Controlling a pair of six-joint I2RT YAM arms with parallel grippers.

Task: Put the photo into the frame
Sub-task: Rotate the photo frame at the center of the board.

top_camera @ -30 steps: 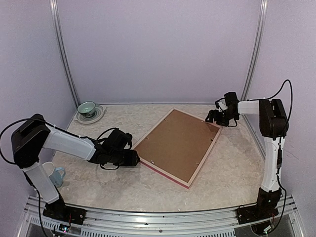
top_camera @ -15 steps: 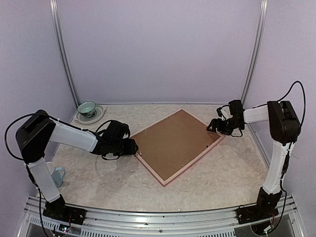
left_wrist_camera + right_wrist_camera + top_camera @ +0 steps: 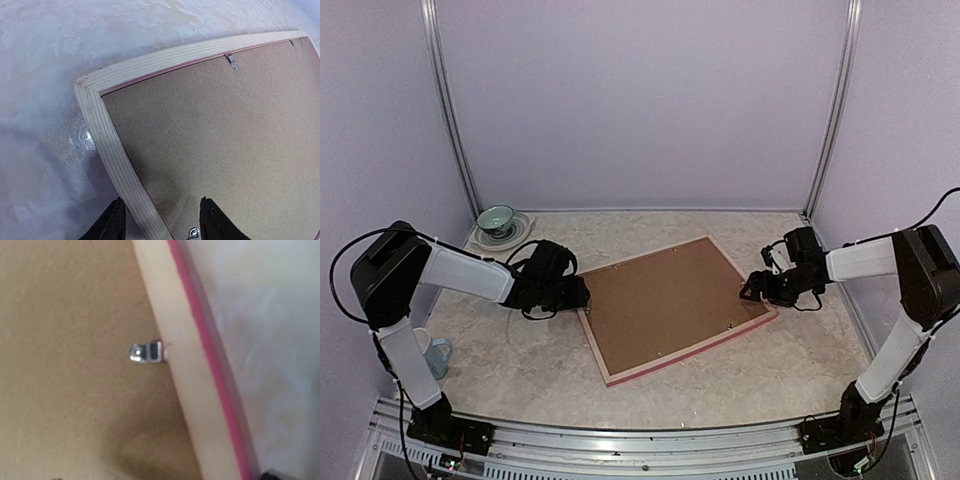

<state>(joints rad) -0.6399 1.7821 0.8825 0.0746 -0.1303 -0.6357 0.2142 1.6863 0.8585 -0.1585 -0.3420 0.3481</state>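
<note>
Item: frame [image 3: 690,350], lying back-up on the surface [image 3: 520,360], pale wood rail [image 3: 107,150] uppermost and pink showing along its outer edge. The brown backing board [image 3: 665,298] is seated inside it. Photo: we see it nowhere, and we cannot tell whether it lies under the board. Left fingers [image 3: 111,222]: part spread, astride the rail near one corner. One tip is outside the rail over the surface, the other over the board, with a metal tab [image 3: 194,233] between them; we see nothing pinched. Right fingers [image 3: 758,290]: at the opposite end, spread wide and gripping nothing. The rail and another tab [image 3: 146,352] lie just ahead of them; their tips barely show in their own view. Step in hand, as we judge it: turning the frame on the surface with both hands. To do it well, we would press lightly down with the left pair so the frame turns without skating away. We would then bring one right tip against the side of the frame and swing it rather than pry. We would stay off the board's soft face and turn it a little at a time.
</note>
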